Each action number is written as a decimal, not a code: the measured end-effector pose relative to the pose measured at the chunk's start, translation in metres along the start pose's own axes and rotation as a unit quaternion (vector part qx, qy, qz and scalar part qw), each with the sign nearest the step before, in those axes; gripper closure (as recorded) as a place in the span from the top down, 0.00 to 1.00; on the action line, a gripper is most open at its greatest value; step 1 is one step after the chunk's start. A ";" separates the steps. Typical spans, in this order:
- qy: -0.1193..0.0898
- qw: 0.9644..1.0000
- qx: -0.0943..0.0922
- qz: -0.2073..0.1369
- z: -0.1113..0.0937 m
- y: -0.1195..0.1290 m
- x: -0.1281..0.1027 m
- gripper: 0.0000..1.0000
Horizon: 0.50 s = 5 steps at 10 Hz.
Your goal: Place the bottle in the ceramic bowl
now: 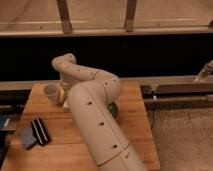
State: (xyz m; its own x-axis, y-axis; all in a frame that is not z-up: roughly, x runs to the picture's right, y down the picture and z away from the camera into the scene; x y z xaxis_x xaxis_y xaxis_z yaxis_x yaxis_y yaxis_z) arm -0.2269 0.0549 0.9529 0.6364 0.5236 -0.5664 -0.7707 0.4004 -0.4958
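Observation:
The cream-white bottle (62,93) shows only as a pale sliver with a tan label, right beside the white cup (51,93) at the back left of the wooden table (60,145). My gripper (64,101) is down at the bottle, mostly hidden behind my own arm (95,115). I cannot tell whether it grips the bottle. The green ceramic bowl (114,109) shows only as a dark green edge behind the arm, right of the table's middle.
A black and blue object (34,133) lies at the table's front left. A dark wall with a metal rail (170,84) runs behind the table. The floor (185,140) lies beyond the table's right edge.

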 end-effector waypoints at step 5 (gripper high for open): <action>0.001 1.000 -0.005 0.012 -0.001 -0.010 0.005 0.24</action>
State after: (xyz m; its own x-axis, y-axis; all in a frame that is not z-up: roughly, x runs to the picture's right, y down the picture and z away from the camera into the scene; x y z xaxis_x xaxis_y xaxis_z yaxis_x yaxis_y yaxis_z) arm -0.2162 0.0530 0.9546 0.6176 0.5320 -0.5793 -0.7855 0.3795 -0.4889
